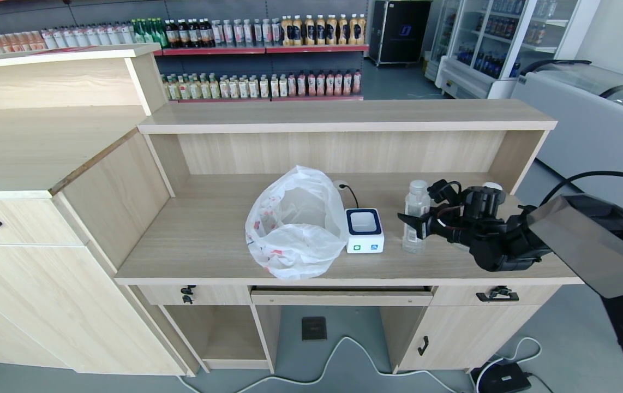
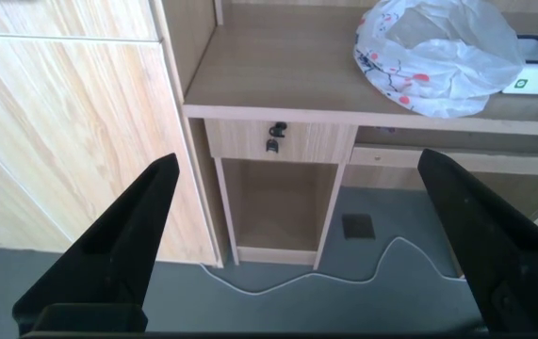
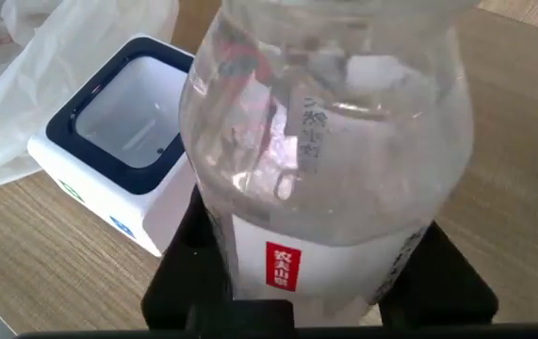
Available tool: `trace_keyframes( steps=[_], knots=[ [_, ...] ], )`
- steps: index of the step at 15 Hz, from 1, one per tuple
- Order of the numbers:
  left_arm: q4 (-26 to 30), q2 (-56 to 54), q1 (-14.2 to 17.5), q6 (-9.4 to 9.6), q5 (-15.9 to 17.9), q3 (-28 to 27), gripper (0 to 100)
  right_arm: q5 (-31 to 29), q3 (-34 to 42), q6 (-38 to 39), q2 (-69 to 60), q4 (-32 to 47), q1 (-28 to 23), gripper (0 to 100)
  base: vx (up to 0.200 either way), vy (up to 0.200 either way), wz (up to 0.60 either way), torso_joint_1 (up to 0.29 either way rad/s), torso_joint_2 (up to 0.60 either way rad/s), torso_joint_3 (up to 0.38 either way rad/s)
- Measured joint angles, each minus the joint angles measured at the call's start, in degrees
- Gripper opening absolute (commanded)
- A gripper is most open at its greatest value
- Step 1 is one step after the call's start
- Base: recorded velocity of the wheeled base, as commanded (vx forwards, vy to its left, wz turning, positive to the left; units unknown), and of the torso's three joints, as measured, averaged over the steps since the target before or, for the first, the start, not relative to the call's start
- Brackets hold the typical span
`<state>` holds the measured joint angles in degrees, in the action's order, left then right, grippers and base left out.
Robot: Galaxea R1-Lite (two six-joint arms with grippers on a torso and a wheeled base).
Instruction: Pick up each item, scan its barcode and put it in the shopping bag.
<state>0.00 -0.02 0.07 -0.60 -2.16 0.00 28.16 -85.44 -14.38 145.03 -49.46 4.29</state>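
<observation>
Bottle: a clear plastic water bottle with a white cap stands upright on the counter, toward its right end and nearer the front edge than the back.
Right gripper: the right gripper comes at the bottle from the counter's right side, with a dark finger pressed to either side of the lower body. It is clamped on the bottle, whose base looks to be on the wood.
Scanner: the small white scanner with a blue-rimmed window sits just beside the bottle, toward the counter's middle, apart from it. A black cable runs from it toward the back.
Shopping bag: the white shopping bag sits mouth-up at mid-counter, touching the scanner's far side.
Left gripper: the left gripper hangs above and in front of the counter's front-left corner, over the grey floor. Its fingers are spread wide with nothing between them.
</observation>
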Motion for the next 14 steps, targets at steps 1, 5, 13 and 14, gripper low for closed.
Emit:
trace_keyframes(
  steps=[1, 5, 13, 14],
  knots=[
    [0.0, 0.0, 0.0, 0.00, 0.0, 0.0, 100, 0.0, -0.2, 0.0, 0.2, 0.0, 0.1, 0, 0.000, 0.000, 0.00, 0.000, 0.00, 0.000],
    [0.0, 0.0, 0.0, 0.00, 0.0, 0.0, 100, -0.4, 0.2, 0.2, 0.3, 0.0, 0.0, 0, 0.000, 0.000, 0.00, 0.000, 0.00, 0.000],
    [0.0, 0.0, 0.0, 0.00, 0.0, 0.0, 100, 2.9, 10.7, 16.5, -15.0, 0.7, 0.2, 0, 0.000, 0.000, 0.00, 0.000, 0.00, 0.000],
    [0.0, 0.0, 0.0, 0.02, 0.0, 0.0, 100, 4.0, 12.0, 19.7, -19.2, 1.5, 0.2, 0, 0.000, 0.000, 0.00, 0.000, 0.00, 0.000]
  ],
)
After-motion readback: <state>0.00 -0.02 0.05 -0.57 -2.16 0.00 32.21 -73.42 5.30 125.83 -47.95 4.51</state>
